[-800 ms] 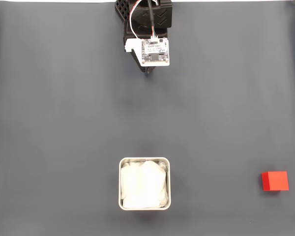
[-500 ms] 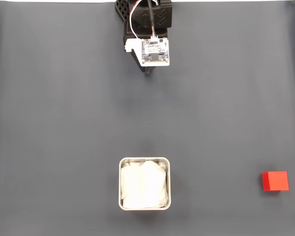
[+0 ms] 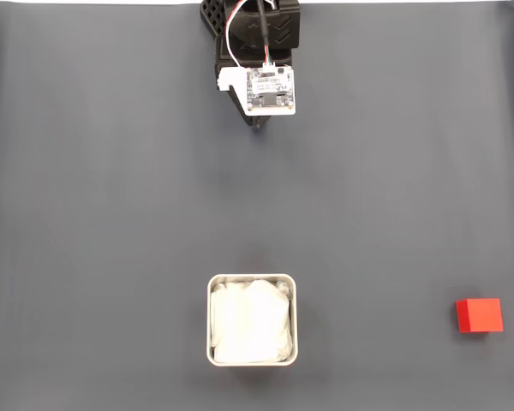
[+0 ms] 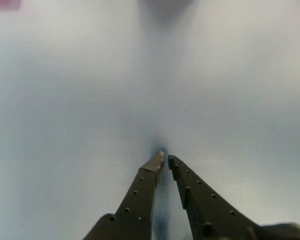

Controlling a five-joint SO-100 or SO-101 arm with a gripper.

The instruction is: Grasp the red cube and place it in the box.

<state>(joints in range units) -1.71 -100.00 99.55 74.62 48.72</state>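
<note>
In the fixed view the red cube [image 3: 479,315] sits on the dark mat at the lower right. The box [image 3: 252,319], a square silver tin with white lining, rests at the bottom centre, well left of the cube. My arm is folded at the top centre, and the gripper [image 3: 258,126] points down at the mat, far from both. In the wrist view the gripper [image 4: 165,160] is shut, its two dark fingers meeting at the tips with nothing between them. A blurred pink-red patch, perhaps the red cube [image 4: 5,3], shows at the top left corner.
The dark grey mat [image 3: 111,214] covers the whole table. A white circuit board [image 3: 271,90] with red and white wires sits on the arm's wrist.
</note>
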